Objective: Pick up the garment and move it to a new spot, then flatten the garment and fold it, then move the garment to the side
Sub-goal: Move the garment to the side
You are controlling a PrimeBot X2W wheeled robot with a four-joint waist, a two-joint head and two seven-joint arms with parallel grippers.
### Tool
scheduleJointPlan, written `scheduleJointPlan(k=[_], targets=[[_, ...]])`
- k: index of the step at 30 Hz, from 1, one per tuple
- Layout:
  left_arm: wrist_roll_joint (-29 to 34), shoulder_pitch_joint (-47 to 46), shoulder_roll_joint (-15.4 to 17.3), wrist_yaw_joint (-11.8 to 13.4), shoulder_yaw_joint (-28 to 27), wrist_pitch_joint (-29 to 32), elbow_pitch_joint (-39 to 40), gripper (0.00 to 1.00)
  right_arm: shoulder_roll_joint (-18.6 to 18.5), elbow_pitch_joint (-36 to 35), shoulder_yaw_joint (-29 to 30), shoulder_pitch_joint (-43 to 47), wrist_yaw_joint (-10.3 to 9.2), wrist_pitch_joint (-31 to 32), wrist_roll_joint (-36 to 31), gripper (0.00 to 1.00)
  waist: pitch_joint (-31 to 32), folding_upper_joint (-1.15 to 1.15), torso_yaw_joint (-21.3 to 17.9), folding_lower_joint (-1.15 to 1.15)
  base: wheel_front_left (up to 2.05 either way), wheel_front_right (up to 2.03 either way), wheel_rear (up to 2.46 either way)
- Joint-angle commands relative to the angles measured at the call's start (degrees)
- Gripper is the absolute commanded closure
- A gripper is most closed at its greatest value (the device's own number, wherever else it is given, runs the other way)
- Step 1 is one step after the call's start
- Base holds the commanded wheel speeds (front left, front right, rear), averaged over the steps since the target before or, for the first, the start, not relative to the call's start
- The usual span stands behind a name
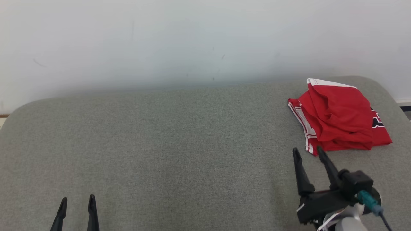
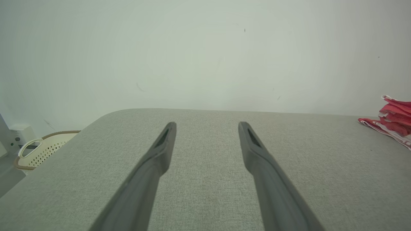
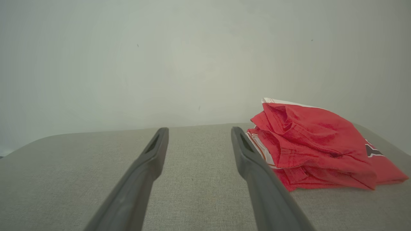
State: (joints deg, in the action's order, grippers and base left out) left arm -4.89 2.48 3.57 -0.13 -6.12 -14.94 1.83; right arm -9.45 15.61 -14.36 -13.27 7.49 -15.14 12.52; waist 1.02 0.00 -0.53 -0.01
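1. Head view: the red garment [image 1: 337, 118] lies crumpled in a loose heap at the far right of the grey fabric surface [image 1: 179, 138]. It is near that surface's rounded right corner and close to the white wall [image 1: 192, 38].
2. White stripes run down the garment's left edge, a white band crosses its far edge, and a dark print shows at its right side.
3. The right gripper [image 1: 306, 149] sits on the near side of the garment, its fingers pointing away from the robot toward the cloth's near-left corner. Its jaws are spread wide and have hold of nothing.
4. The tip of its right-hand finger comes up to the striped hem at that corner; whether it touches the cloth I cannot tell. The other fingertip is over bare surface just left of the hem.
5. In the right wrist view the garment lies to the right of the right-hand finger, beside and beyond its tip, not in the gap. Bare grey fabric shows between the two fingers.
6. The left gripper [image 1: 78, 197] shows at the lower left of the head view, well apart from the garment. Its jaws are wide apart and empty, over bare surface.
7. In the left wrist view the garment sits at the far right edge, well to the right of both fingers. A pale perforated basket [image 2: 41, 149] stands low beyond the surface's left edge.
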Motion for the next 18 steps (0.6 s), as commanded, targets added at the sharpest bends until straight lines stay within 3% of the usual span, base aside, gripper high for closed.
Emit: scheduleJointPlan(k=[1,18], targets=[[0.0,1.1,0.0,0.2,-0.3,-0.2,0.2,0.00,0.5,-0.4,0.0,1.2,0.00,-0.1,-0.6,0.00,0.1,0.00,-0.1,0.01,0.00,0.00,0.00],[1.2,1.8,-0.3,-0.8,0.1,-0.2,1.3,0.00,4.6,-3.5,1.8,8.9,0.00,-0.1,-2.4,0.00,0.7,0.00,-0.3,0.01,0.00,0.00,0.00]])
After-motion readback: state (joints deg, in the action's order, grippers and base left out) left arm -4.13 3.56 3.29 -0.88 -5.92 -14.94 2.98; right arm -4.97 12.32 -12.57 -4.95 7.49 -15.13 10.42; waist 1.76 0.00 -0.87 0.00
